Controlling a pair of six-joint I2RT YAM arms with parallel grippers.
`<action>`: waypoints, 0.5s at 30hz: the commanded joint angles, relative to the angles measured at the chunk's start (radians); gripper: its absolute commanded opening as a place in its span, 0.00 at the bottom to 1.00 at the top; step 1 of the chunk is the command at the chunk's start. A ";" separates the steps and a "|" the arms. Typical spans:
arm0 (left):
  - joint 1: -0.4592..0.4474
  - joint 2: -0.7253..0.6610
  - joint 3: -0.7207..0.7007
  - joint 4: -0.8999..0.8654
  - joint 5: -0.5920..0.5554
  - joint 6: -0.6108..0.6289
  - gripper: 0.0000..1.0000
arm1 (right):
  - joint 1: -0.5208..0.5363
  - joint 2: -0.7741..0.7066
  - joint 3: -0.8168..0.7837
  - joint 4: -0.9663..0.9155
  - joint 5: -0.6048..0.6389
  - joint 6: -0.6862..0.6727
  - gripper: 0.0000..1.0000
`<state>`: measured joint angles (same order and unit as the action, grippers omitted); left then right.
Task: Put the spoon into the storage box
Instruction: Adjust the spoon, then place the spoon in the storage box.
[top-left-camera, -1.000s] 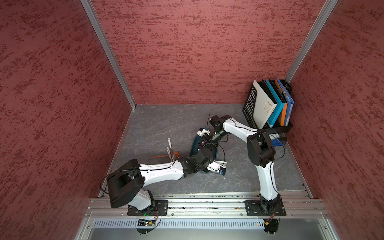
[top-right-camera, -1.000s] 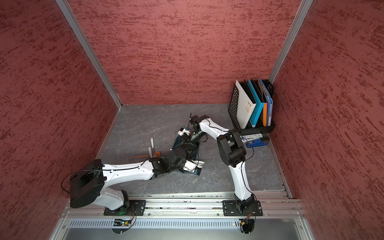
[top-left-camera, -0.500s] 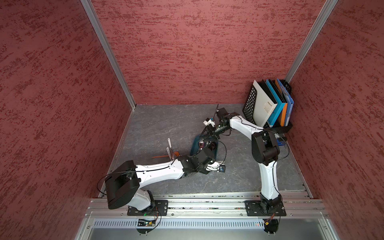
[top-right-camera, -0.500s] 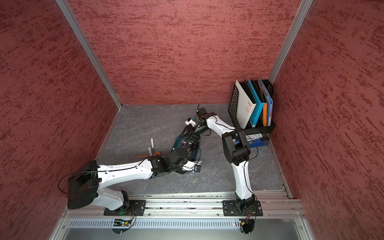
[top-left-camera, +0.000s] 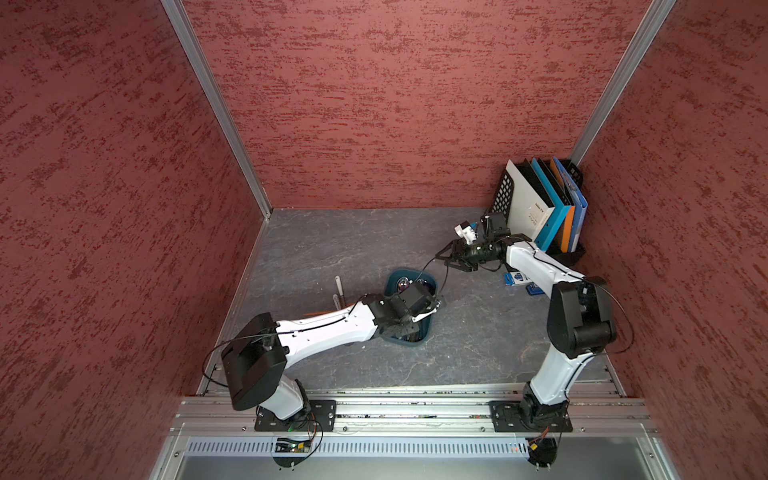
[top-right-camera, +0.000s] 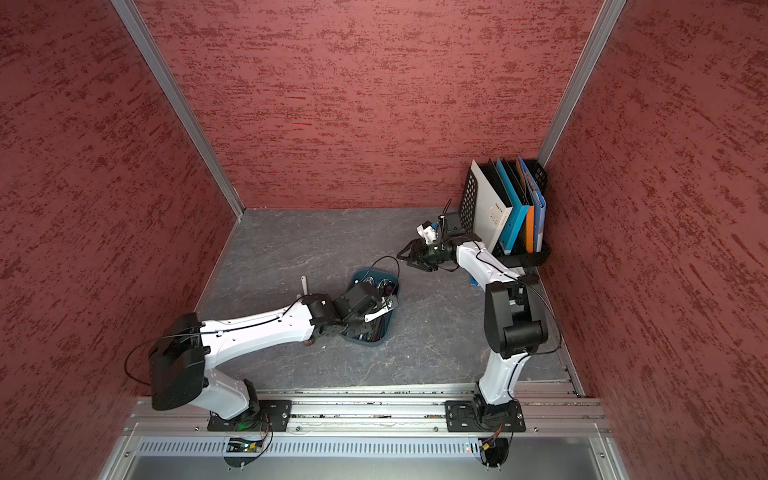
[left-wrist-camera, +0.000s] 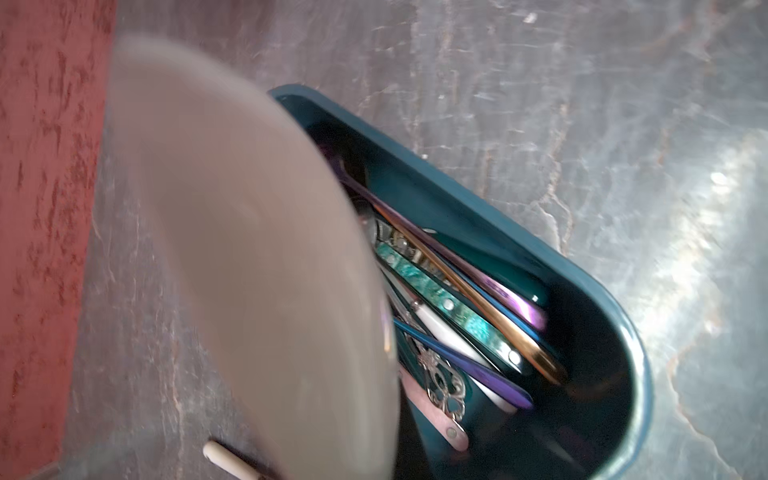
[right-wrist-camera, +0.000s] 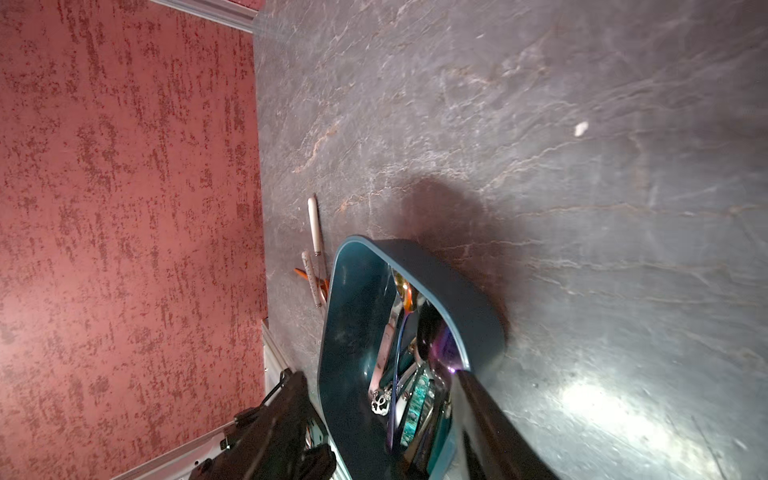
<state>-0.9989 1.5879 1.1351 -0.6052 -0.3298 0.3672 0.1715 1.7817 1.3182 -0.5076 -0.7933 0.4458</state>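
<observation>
The dark teal storage box lies mid-table with several utensils inside. My left gripper hangs low over the box's near end, its fingers hidden. A broad, pale, blurred shape, the spoon, fills the left wrist view just beside the box wall, and the left gripper looks shut on it. My right gripper stands open and empty, back and to the right of the box, whose outer wall shows in its wrist view.
Two white-handled utensils and an orange one lie on the table left of the box. A black mesh file rack with folders fills the back right corner, with a small blue pack in front of it.
My right gripper has drawn back from the box toward the file rack and opened wider. The left gripper has stayed shut over the box's near end.
</observation>
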 joint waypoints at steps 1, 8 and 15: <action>0.012 0.081 0.093 -0.127 -0.047 -0.210 0.00 | -0.030 -0.061 -0.064 0.068 0.086 0.008 0.58; 0.060 0.198 0.205 -0.220 -0.011 -0.421 0.00 | -0.111 -0.157 -0.206 0.120 0.113 0.023 0.58; 0.130 0.315 0.299 -0.317 0.000 -0.572 0.00 | -0.111 -0.205 -0.275 0.132 0.140 -0.001 0.58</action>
<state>-0.8841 1.8660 1.3964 -0.8566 -0.3386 -0.0990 0.0555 1.6081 1.0580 -0.4122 -0.6834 0.4633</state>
